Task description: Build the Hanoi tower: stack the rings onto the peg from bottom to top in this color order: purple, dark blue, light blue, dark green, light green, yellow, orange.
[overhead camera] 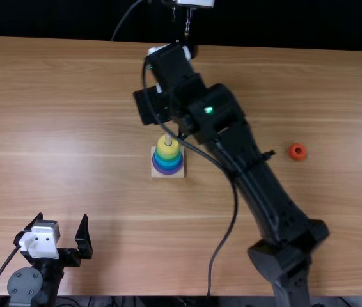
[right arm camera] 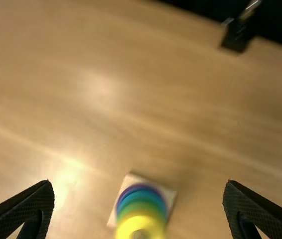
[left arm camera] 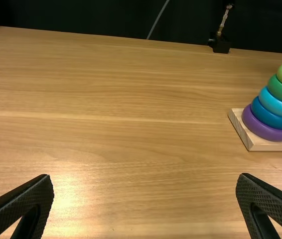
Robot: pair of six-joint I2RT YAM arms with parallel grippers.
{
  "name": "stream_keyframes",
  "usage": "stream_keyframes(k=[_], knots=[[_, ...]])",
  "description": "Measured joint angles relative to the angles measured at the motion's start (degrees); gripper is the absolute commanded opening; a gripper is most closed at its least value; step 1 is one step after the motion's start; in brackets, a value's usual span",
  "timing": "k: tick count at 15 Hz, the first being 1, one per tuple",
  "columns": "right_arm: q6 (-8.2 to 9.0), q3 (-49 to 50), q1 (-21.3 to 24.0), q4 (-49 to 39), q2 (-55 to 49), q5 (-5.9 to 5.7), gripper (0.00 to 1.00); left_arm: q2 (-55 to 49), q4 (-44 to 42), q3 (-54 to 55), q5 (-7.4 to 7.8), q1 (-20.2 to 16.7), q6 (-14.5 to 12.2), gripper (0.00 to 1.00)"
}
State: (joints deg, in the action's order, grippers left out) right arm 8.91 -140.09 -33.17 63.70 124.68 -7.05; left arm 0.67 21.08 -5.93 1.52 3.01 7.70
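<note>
Tower sits mid-table: purple ring, dark blue, light blue, dark green, light green, then yellow ring on top, all on the peg. Orange ring lies on the wood, right side, well apart from tower, with room around it; right arm slants between the two. Left gripper near the table's near edge, left part, fingers spread, gripping nothing; wide stretch of wood between it and the tower's square base. Right gripper just past the tower, toward the far edge, fingers wide apart, gripping nothing. Base is well in from near and far edges. Top view gives the orange ring and both arms. Left wrist view gives side profile of the stack, base thickness, and the foot of a black stand at the far edge, which the right arm covers in top view. Right wrist view looks down onto the yellow ring.
</note>
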Motion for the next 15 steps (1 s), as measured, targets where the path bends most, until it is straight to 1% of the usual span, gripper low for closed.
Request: stream_keyframes(k=[3,4,5,6,8,10,13,15], knots=[[-0.02,22.4,10.3,-20.9,-14.1,-1.36,1.0,0.0,0.0,0.0,0.0,0.0,0.0,1.0],[-0.02,28.9,13.4,-25.7,-17.1,-1.73,1.0,0.0,0.0,0.0,0.0,0.0,0.0,1.0],[-0.24,35.1,16.7,-29.6,-18.8,-1.84,1.0,0.0,0.0,0.0,0.0,0.0,0.0,1.0],[-0.46,39.5,19.3,-31.7,-19.0,-1.9,1.0,0.0,0.0,0.0,-0.02,0.0,0.0,1.0],[-0.9,47.3,24.9,-32.4,-18.9,-1.92,1.0,0.0,0.0,0.0,0.02,0.0,0.0,1.0],[-1.11,50.3,29.7,-32.1,-18.9,-1.97,1.0,0.0,0.0,0.0,0.02,0.0,0.0,1.0],[-1.2,52.0,33.9,-31.7,-18.9,-1.95,1.0,0.0,0.0,0.0,0.0,0.0,0.0,1.0],[-1.2,52.5,36.6,-29.6,-17.7,-1.97,1.0,0.0,0.0,0.0,0.0,0.0,0.0,1.0]])
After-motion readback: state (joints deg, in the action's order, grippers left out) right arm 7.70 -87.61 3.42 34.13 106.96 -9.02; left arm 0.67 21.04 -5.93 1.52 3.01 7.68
